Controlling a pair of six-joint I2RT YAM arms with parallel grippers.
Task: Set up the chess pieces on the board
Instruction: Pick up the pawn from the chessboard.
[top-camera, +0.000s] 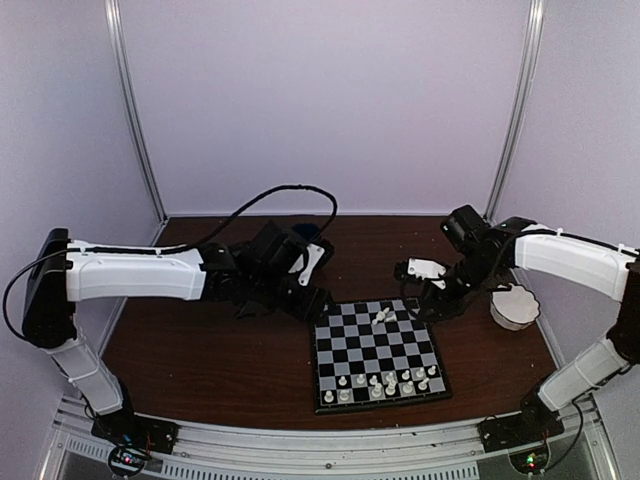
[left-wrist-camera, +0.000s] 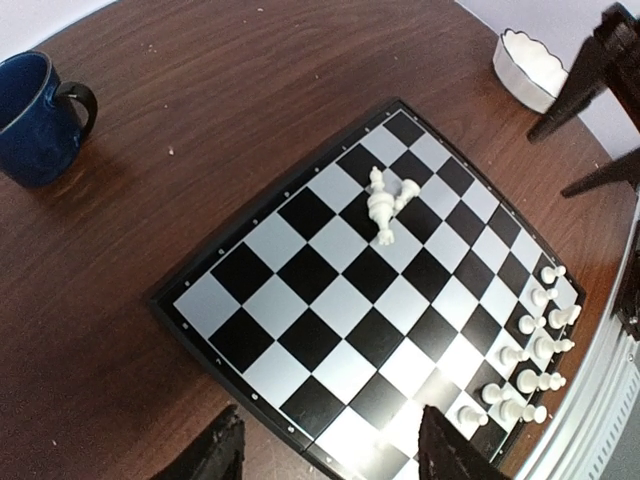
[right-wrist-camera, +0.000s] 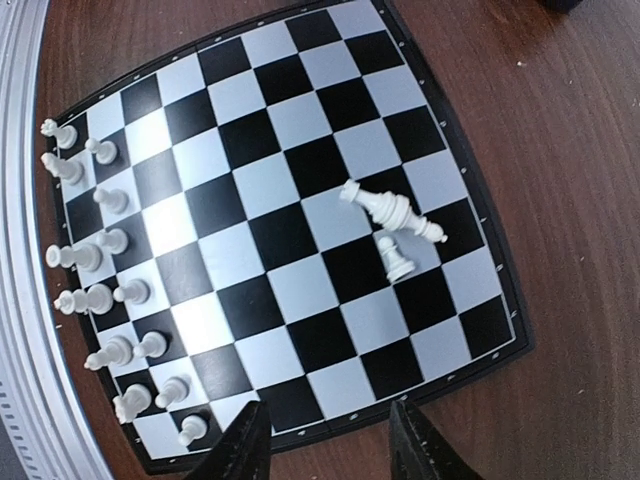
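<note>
The board (top-camera: 370, 345) lies on the brown table between my two arms. Several white chess pieces (top-camera: 385, 382) stand in its two near rows. Three more chess pieces (right-wrist-camera: 392, 215) sit near the far right part: two lie tipped over and touching, and a small pawn (right-wrist-camera: 397, 260) lies beside them. My left gripper (left-wrist-camera: 335, 455) hovers open over the board's far left edge with nothing between its fingers. My right gripper (right-wrist-camera: 330, 450) hovers open at the board's far right edge, also empty, a couple of squares from the loose pieces.
A dark blue mug (left-wrist-camera: 35, 115) stands on the table behind the left arm. A white scalloped bowl (top-camera: 514, 307) sits right of the board, close to the right arm. The metal rail runs along the table's near edge.
</note>
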